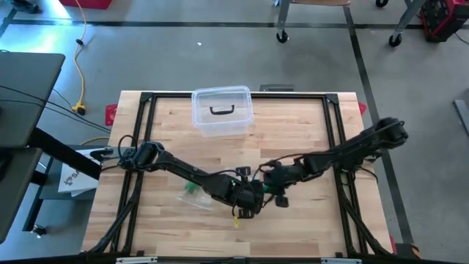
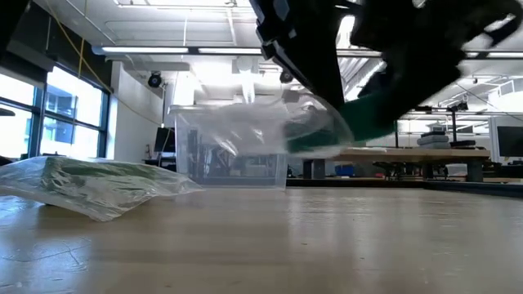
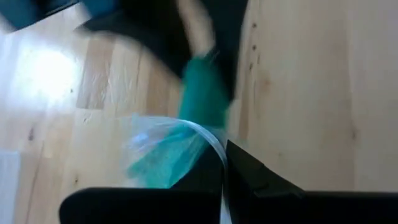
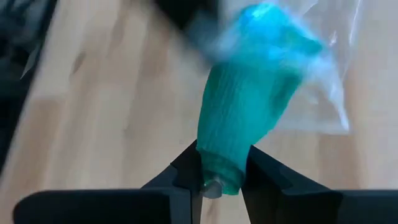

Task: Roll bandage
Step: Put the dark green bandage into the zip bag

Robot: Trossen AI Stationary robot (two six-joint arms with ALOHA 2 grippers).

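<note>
A green bandage [image 4: 249, 93] sticks halfway out of a clear plastic bag [image 4: 323, 93] held above the middle of the table. My left gripper [image 3: 224, 149] is shut on the bag [image 3: 155, 143]. My right gripper [image 4: 222, 162] is shut on the bandage's free end. In the high view the two grippers meet near the table's middle, the left [image 1: 249, 199] just nearer the front edge than the right [image 1: 270, 185]. A second clear bag with green contents [image 1: 192, 192] lies flat on the table to their left. My left gripper pinches the clear bag's edge [image 3: 214, 140] between its two shut fingers, slanting down from the table's left. The bag is lifted clear of the table with the bandage's other end inside it. My right gripper pinches the bandage's narrowed outer end [image 4: 217, 168] between its two fingers, slanting down from the table's right, in line with the bandage. The bandage runs from the fingers into the bag, clear of the table.
A clear lidded plastic box [image 1: 222, 110] stands at the far middle of the table. The second bag [image 2: 82, 184] lies left of the grippers. A black frame [image 1: 146, 99] runs round the tabletop's edges. Bare wood lies at the near right.
</note>
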